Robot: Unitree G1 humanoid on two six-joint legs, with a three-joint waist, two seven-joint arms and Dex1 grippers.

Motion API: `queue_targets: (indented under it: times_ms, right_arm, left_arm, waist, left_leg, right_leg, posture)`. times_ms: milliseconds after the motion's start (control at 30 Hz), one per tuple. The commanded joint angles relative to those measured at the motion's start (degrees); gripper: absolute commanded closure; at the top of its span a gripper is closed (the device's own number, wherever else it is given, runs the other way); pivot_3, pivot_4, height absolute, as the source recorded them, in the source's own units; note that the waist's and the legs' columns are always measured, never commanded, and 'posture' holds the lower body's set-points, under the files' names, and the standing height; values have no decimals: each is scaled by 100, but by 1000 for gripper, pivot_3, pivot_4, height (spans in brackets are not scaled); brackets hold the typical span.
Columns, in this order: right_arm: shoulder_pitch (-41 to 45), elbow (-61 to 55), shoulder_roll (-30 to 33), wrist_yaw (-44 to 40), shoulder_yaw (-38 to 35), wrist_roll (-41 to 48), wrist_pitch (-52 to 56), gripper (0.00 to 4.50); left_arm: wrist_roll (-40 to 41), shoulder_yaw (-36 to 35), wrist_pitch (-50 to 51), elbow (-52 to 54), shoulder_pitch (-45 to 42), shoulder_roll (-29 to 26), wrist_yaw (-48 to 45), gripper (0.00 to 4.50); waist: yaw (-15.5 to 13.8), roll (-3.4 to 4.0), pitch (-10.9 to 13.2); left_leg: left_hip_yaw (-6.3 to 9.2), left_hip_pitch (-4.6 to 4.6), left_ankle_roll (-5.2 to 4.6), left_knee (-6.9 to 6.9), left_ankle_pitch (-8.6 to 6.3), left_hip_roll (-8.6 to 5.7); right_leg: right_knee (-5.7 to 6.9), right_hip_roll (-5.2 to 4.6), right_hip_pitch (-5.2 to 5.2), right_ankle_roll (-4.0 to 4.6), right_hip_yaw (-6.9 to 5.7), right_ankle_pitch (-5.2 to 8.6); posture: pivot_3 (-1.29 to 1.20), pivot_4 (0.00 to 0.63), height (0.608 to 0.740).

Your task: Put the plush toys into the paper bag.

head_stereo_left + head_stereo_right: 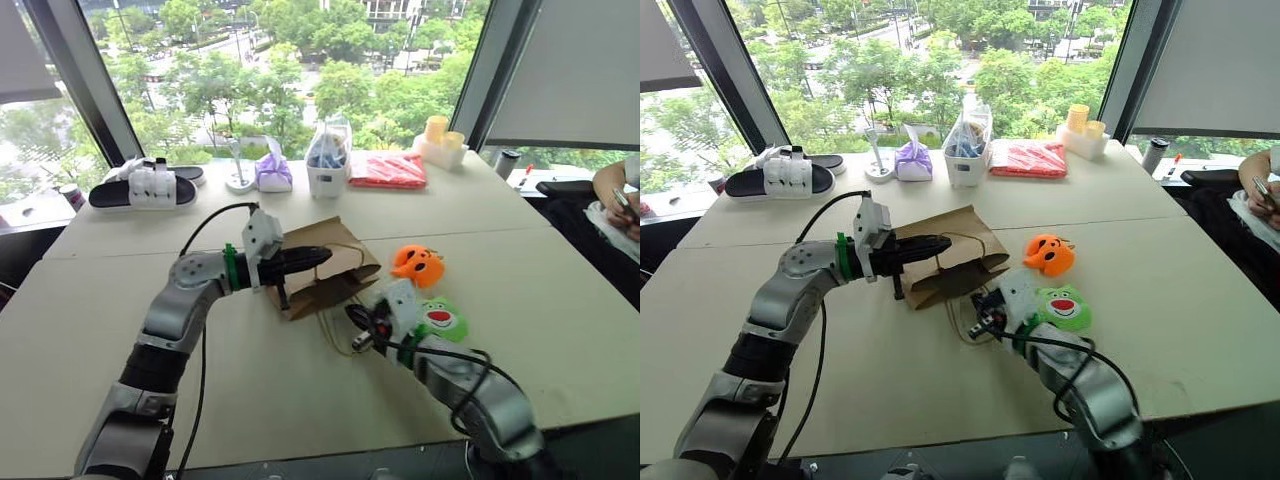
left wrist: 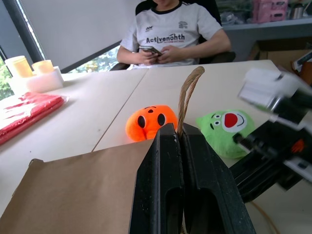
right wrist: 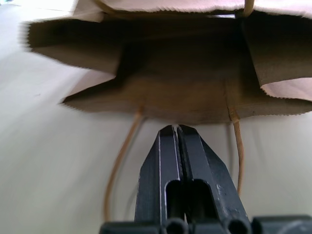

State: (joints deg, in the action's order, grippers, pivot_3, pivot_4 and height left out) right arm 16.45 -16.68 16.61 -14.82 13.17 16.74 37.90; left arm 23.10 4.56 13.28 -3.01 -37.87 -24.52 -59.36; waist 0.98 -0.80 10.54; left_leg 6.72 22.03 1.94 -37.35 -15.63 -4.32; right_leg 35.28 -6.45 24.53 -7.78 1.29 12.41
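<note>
My left fingers [image 2: 181, 146] are pressed together on the upper twine handle [image 2: 187, 97] of the paper bag [image 1: 330, 262], which lies on its side on the table [image 1: 560, 300] with its mouth turned toward my right arm. The handle rises straight out from between them, so I judge the top lip of the bag is being held up by that loop. My right fingers [image 3: 176, 141] are shut with nothing in them, their tips just in front of the bag's lower lip, between the two strands of the lower handle [image 3: 119, 170] that trail flat on the table. What matters next is this: the bag's long axis runs from its folded bottom at the far left toward the opening by my right hand, and both toys sit beyond that opening on the right side. The orange toy [image 1: 417, 264] lies a little farther back; the green toy [image 1: 445, 319] lies right beside my right wrist. So my right arm is plainly the nearer one for either toy, and I judge the green one the easier first pick.
</note>
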Motion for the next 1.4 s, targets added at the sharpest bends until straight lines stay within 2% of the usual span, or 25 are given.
queue_targets:
  times_ms: [33, 200, 367, 467, 600, 733, 900, 1000, 1100, 1167, 1200, 1267, 1400]
  right_arm:
    - [608, 1208, -543, 137, 156, -492, -860, 4500]
    - [1468, 3157, -1365, 403, 107, -960, -1811, 4500]
    - [1867, 4238, -1649, 526, 52, -1296, -2150, 4500]
    - [1871, 4362, -1699, 444, -10, -1312, -2148, 4500]
    - [1711, 4166, -1661, 325, -95, -1326, -2069, 4500]
    - [1602, 3990, -1626, 257, -161, -1361, -1976, 4500]
    - [1454, 3573, -1598, 262, -288, -1326, -1724, 4500]
    - [1298, 2920, -1509, 244, -392, -1269, -1420, 4500]
    - [1102, 1977, -1335, 140, -489, -1159, -914, 4500]
    - [826, 434, -803, -96, -642, -1001, -61, 4500]
    - [661, -449, -377, -323, -686, -867, 499, 3943]
    - [464, -1530, 117, -545, -783, -607, 1317, 3181]
    - [199, -2823, 573, -571, -1407, -129, 2580, 1199]
  left_arm:
    - [189, -215, 129, 418, 50, -2, 161, 4439]
    - [447, -445, 471, 689, 67, 48, 471, 4439]
    - [835, -896, 901, 807, -244, 110, 1028, 4439]
    - [976, -1220, 1003, 574, -693, 129, 1392, 4439]
    - [1008, -1693, 764, -252, -1729, 48, 1718, 4439]
    - [1123, -1776, 871, -340, -1954, 8, 1649, 4439]
    - [1181, -1351, 1110, 413, -1069, 255, 1536, 4439]
    - [1121, -1133, 1132, 697, -597, 347, 1542, 4439]
    - [1188, -1034, 1171, 884, -363, 384, 1537, 4439]
    - [1118, -915, 1106, 942, -207, 360, 1450, 4439]
    - [1103, -891, 1091, 956, -166, 354, 1427, 4500]
    - [1124, -901, 1112, 970, -137, 340, 1409, 4500]
    - [1161, -855, 1146, 1015, -105, 317, 1341, 4500]
  waist:
    - [15, 0, 0]
    - [21, 1, 0]
    - [18, 1, 0]
    - [19, 0, -1]
    - [25, 1, -2]
    - [69, 2, -2]
    - [121, 4, -4]
    - [122, 4, -4]
    - [113, 4, -3]
    - [93, 9, 0]
    - [88, 11, 0]
    - [40, 12, 1]
    - [11, 8, 0]
  left_leg:
    - [1, 0, 1, 4, 1, 0]
    - [0, -1, 31, 13, 17, 1]
    - [1, 0, 36, 16, 20, 1]
    - [4, -1, 34, 13, 19, 0]
    - [5, -8, 32, 14, 18, -1]
    - [0, -26, 40, 25, 22, 0]
    - [2, -28, 46, 29, 23, 0]
    - [3, -24, 45, 26, 23, -1]
    - [3, -21, 29, 24, 14, 0]
    - [2, -19, 24, 23, 11, -1]
    - [3, -13, 20, 23, 9, -1]
    - [2, -4, 15, 21, 6, -3]
    - [-2, -2, 10, 20, 3, 4]
  right_leg:
    - [1, 0, 1, 0, -1, 0]
    - [6, 1, 11, 1, 1, 0]
    - [5, 0, 13, 1, 3, 0]
    - [11, 1, 12, 1, 1, -1]
    - [19, 4, 11, 3, 0, -2]
    - [20, 3, 4, 3, 0, -2]
    - [20, -2, 2, 3, 3, -2]
    - [20, -3, 3, 3, 3, -2]
    - [21, -2, 6, 3, 2, -2]
    - [18, -2, 6, 3, 3, -2]
    - [17, -2, 10, 3, 2, -1]
    - [15, -3, 16, 3, 2, -1]
    - [11, 3, 19, 4, -1, -1]
  posture:
    - [0, 150, 740]
    - [0, 150, 740]
    - [0, 150, 740]
    - [0, 150, 740]
    - [0, 150, 740]
    - [0, 150, 740]
    - [0, 150, 740]
    - [0, 150, 740]
    - [0, 150, 740]
    - [0, 150, 740]
    - [0, 150, 740]
    - [0, 150, 740]
    - [0, 150, 740]
